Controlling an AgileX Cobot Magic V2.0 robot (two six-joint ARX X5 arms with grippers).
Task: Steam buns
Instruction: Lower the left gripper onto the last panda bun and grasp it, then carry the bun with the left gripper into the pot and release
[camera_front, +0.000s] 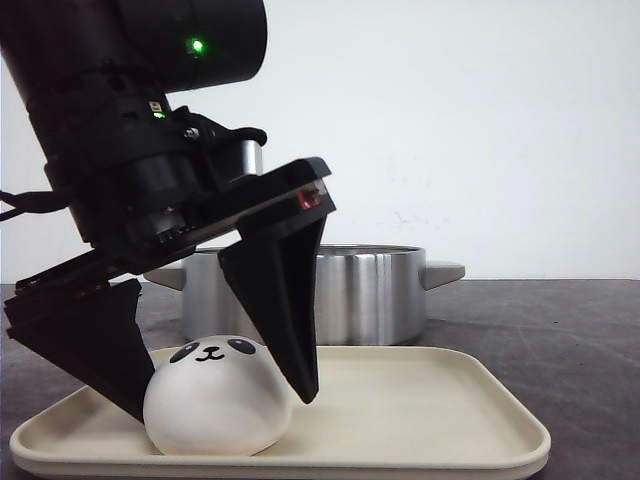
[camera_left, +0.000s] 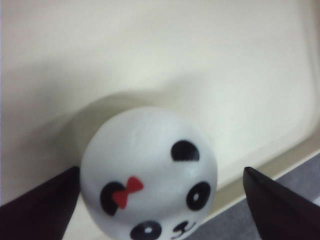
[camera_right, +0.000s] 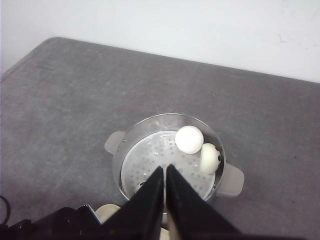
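Your left pincer straddles the bun on the cream tray, wide open, not yet squeezing. Your right pincer hangs closed above the steamer pot, three buns inside. Close off-center and that glossy dome may squirt free.

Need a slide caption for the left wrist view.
Open left pincer straddling a panda bun on the cream tray.

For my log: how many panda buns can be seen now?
4: one bun on the tray between the left fingers, three buns in the steamer pot. Others may be hidden.
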